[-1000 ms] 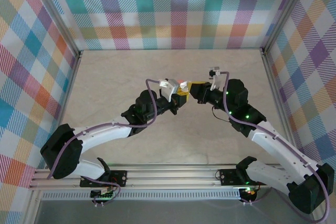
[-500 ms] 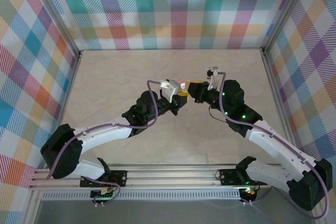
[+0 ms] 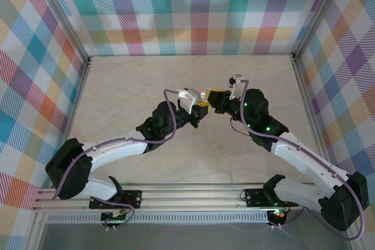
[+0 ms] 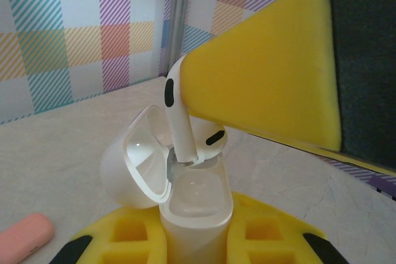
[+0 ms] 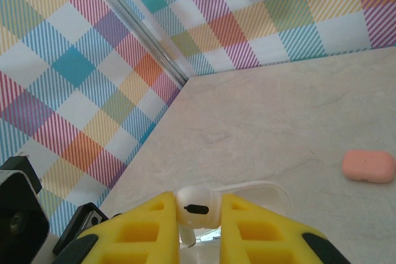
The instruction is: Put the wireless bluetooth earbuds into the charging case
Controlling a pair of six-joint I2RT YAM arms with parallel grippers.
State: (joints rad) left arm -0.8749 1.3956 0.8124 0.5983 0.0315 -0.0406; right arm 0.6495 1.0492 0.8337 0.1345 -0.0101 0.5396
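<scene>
- The right gripper [image 5: 198, 207] is clamped on a white earbud [image 4: 176, 106], pinching the bud's head between its yellow fingers, with the stem pointing down.
- The grip is on the rounded head, so the bud could twist or slide in the foam if the stem meets resistance. It would then go in crooked or pop free.
- In the left wrist view the stem tip is at the mouth of the charging case [image 4: 195, 205], apparently just entering a slot. If it is slightly off the slot axis, a downward push could jam it on the rim.
- A second white earbud [image 4: 213, 137] appears to sit in the neighbouring slot, touching or just beside the held one. A sideways nudge could unseat it.
- The lid [image 4: 133, 165] stands open on its hinge next to the stem, and a wide finger could knock it shut.
- The left gripper [image 4: 197, 236] is closed around the case body and holds it upright above the table [image 5: 278, 109]. Too much insertion force could tilt the case or push it down through that grip.
- A pink case [image 5: 369, 166] lies on the table well apart from the work and poses little risk.
</scene>
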